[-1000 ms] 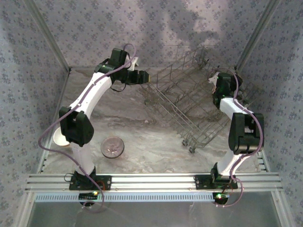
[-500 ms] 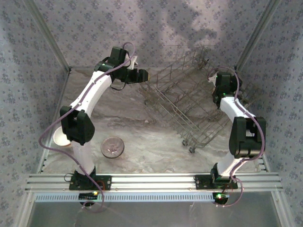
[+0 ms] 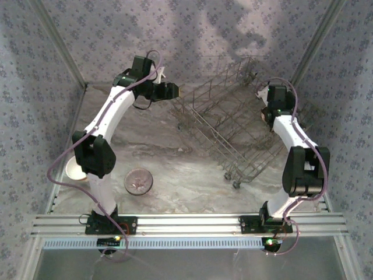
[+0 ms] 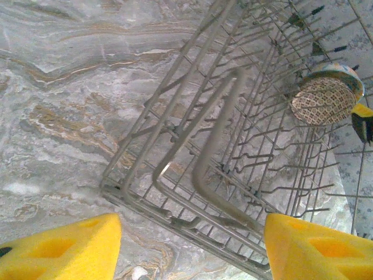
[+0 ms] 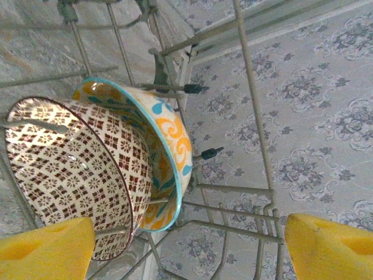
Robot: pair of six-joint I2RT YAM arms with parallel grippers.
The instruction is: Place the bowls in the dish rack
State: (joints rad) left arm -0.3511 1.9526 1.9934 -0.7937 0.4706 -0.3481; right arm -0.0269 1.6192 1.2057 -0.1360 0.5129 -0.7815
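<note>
We see marbled worktop (image 3: 175, 157), floral walls (image 3: 105, 41), rack (image 3: 227, 122)
left gripper (image 4: 192, 251) released; right gripper (image 5: 189, 248) released by two racked bowls (image 5: 70, 169)

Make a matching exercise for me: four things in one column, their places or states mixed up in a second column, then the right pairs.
1. brown-patterned bowl
2. grey-speckled bowl
3. white bowl
4. right tool

A. on the table, partly behind the left arm
B. open, pointing into the dish rack
C. on edge in the dish rack
D. on the table, in the open

Pairs: 1-C, 2-D, 3-A, 4-B
</note>
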